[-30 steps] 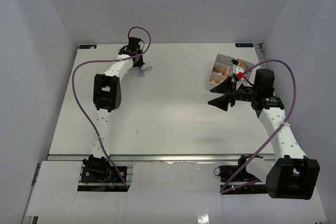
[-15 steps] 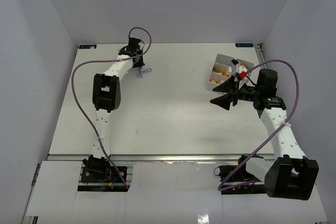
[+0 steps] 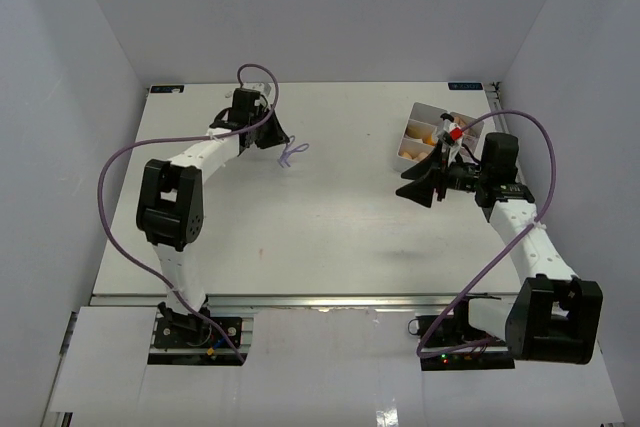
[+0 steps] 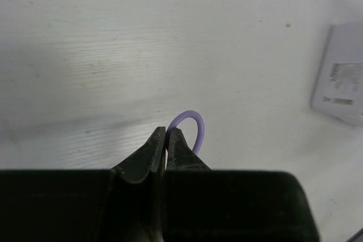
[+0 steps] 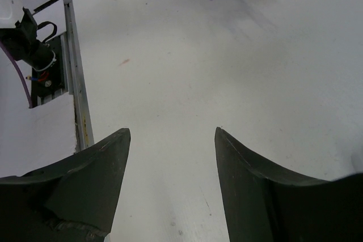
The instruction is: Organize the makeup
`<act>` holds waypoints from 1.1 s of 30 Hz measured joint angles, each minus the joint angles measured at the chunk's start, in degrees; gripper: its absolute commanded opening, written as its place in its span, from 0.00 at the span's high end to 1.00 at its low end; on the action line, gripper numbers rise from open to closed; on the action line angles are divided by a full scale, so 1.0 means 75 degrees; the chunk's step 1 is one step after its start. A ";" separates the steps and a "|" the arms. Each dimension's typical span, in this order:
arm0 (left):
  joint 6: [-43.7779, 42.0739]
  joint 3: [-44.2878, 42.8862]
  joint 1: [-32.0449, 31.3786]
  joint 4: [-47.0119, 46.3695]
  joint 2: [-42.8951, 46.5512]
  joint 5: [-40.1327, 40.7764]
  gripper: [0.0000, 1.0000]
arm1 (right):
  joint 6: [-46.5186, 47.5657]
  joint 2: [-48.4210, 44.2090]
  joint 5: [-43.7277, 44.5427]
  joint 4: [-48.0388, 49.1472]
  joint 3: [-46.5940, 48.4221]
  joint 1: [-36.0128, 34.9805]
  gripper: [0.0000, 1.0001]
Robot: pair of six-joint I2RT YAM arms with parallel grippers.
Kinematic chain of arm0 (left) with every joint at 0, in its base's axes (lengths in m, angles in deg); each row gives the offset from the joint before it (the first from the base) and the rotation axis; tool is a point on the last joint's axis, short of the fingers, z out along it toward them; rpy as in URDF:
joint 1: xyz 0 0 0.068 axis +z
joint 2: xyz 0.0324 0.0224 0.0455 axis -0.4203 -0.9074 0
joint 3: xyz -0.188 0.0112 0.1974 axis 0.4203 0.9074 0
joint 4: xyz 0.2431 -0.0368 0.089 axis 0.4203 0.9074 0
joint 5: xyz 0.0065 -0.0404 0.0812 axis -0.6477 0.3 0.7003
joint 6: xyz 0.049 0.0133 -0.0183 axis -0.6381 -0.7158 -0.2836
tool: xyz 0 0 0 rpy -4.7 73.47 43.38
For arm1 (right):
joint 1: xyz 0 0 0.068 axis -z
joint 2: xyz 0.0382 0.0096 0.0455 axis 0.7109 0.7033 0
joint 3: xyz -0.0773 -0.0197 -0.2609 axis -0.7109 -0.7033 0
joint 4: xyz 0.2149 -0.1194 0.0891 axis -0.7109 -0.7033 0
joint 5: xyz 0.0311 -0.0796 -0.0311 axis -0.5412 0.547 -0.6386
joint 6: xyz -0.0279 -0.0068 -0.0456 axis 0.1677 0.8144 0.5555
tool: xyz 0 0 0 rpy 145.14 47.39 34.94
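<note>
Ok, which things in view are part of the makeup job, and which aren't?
Job: purple looped tool, pinched in the left fingers; beige and orange pieces in the white tray.
Not makeup: the white tray itself; purple arm cables.

On the flat white desk, the thin purple looped plastic tool sits just left of centre between the left end effector tips, well apart from the white four-compartment plastic tray far right, behind the right end effector.

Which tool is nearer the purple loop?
Left. The left tool is shut on the purple loop; the right tool is open far across the table, beside the white tray.
</note>
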 measured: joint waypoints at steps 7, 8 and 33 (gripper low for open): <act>0.0787 0.1967 -0.0977 -0.1439 0.1560 -0.0454 1.00 | -0.1465 0.1328 0.0430 0.0022 0.0428 -0.0711 0.29; 0.0857 0.2137 -0.1192 -0.1668 0.1633 -0.0416 1.00 | -0.1732 0.1514 0.0480 -0.0124 0.0613 -0.0799 0.28; 0.0651 0.2287 -0.3547 -0.2986 0.1814 0.1449 1.00 | -0.3715 0.3168 0.1643 -0.0918 0.1725 -0.1399 0.40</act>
